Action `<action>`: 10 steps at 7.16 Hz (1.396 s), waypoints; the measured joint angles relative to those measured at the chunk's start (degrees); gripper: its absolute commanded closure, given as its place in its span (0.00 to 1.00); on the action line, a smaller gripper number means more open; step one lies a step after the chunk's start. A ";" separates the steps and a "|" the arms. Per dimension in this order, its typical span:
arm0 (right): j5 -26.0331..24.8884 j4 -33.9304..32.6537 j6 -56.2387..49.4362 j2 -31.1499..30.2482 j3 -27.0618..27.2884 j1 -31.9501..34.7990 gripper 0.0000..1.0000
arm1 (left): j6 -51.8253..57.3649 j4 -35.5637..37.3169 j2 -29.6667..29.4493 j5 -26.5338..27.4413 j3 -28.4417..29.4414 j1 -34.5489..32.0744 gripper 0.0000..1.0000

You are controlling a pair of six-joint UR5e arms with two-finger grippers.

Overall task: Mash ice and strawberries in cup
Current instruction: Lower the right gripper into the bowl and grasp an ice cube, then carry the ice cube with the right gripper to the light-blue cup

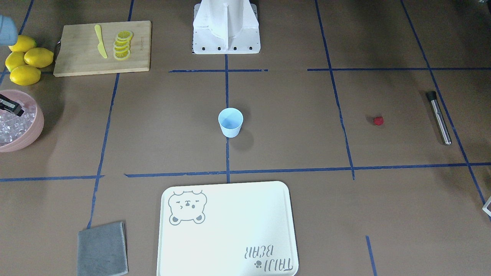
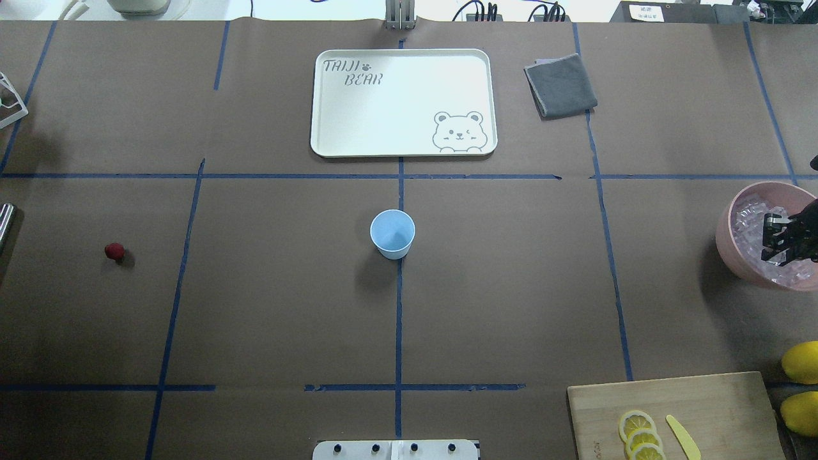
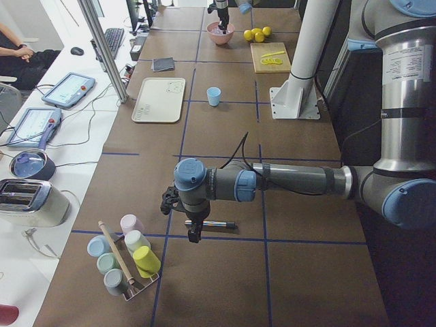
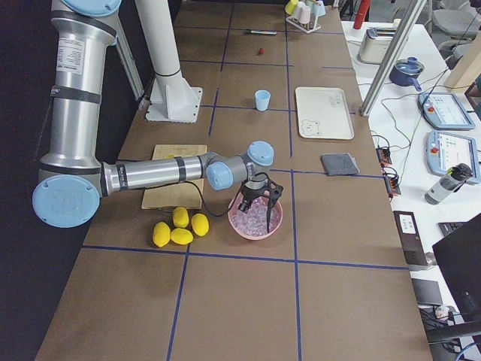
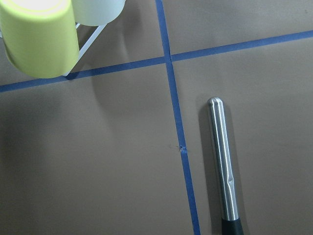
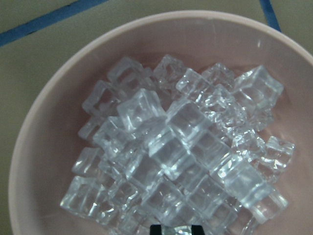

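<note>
The pale blue cup stands upright and empty at the table's middle, also in the overhead view. The small red strawberry lies alone on the table toward my left side. Clear ice cubes fill the pink bowl. My right gripper has closed on an ice cube inside the bowl. My left gripper hovers over a steel muddler near the table's left end. It shows only in the exterior left view, so I cannot tell whether it is open or shut.
Whole lemons lie beside a wooden cutting board with lemon slices and a yellow knife. A white tray and a grey cloth lie on the far side. A rack of coloured cups stands beyond the muddler.
</note>
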 measured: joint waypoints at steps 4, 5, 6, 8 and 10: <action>0.40 -8.22 0.18 5.39 8.00 0.36 1.00 | 0.08 0.00 0.00 0.00 -0.01 0.00 0.00; 0.42 -10.47 0.56 7.40 10.68 0.27 1.00 | 0.09 0.00 0.00 0.00 -0.01 0.00 0.00; 0.69 -11.45 2.67 10.25 12.60 -0.70 1.00 | 0.09 0.00 0.00 0.00 -0.01 0.00 0.00; 1.02 -12.02 11.54 18.81 14.53 -6.86 0.99 | 0.11 0.00 0.00 0.00 -0.01 0.00 0.00; -2.58 -12.00 18.05 28.81 13.24 -15.89 1.00 | 0.31 0.00 0.00 -0.06 -0.01 0.00 0.00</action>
